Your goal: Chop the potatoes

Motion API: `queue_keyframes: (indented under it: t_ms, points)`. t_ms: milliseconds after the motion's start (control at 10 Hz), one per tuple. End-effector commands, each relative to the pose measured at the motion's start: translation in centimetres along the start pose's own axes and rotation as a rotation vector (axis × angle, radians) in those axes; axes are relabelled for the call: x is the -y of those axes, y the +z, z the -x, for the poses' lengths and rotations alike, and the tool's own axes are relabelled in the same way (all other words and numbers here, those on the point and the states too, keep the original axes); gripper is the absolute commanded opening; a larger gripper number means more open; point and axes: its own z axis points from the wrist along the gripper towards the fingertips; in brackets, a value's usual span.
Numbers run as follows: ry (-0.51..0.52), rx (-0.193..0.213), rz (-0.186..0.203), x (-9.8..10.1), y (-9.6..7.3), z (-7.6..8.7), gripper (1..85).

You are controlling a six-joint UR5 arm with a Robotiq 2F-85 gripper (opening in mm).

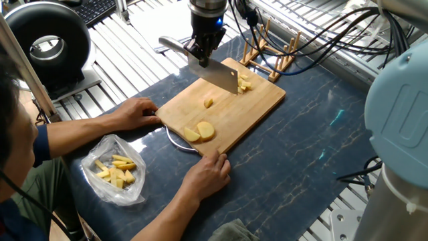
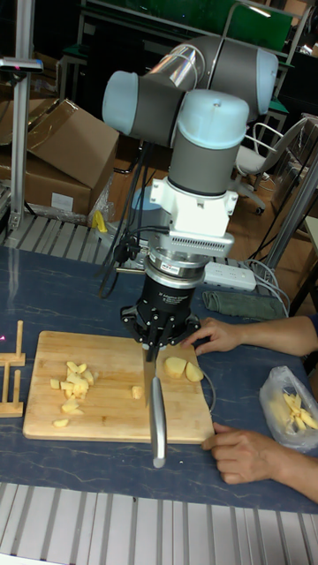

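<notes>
Gripper [image 1: 201, 51] pinches a knife [image 1: 215, 72], blade beside chopped potatoes [image 1: 242, 83] on the board [image 1: 254, 110]; two hands [image 1: 137, 111] steady the board

- It was a robotics lab or workshop.
- Aluminium-profile framing [image 1: 134, 40], loose cables [image 1: 321, 33] and stacked cardboard boxes [image 2: 62, 159] surrounded the table [image 1: 314, 154].

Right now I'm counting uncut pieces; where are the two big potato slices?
In the fixed view, the two big potato slices lie overlapping on the cutting board, near its edge closest to the person's hands, apart from the chopped pile.
</notes>
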Motion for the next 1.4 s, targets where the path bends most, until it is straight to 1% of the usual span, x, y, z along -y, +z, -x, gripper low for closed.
queue_keyframes:
  t_ms: [0,100,200,300,400,500,600,700,800,900,1000,1300]
  points:
    - [0.046,0.038,-0.025,-0.4,0.2,1.6,1.0]
    - [0.024,0.022,-0.014,-0.9,0.6,1.5,1.0]
    - [0.003,-0.002,-0.015,-0.9,1.0,1.0,1.0]
    - [0.016,-0.001,-0.003,-1.2,1.3,1.1,1.0]
    - [0.008,0.018,-0.027,-0.5,1.3,1.6,1.0]
    - [-0.004,0.032,-0.035,-0.2,1.3,2.0,1.0]
    - [-0.004,0.038,-0.017,-0.3,1.4,2.2,1.0]
    - [0.002,0.022,-0.006,-0.1,1.6,1.8,1.0]
    - [0.014,0.019,0.009,0.1,2.0,1.5,1.0]
    - [0.014,0.032,0.022,0.5,2.6,1.6,1.0]
    - [0.019,0.038,0.043,0.4,3.1,1.4,1.0]
    - [0.045,0.034,0.033,-0.1,3.7,0.5,1.0]
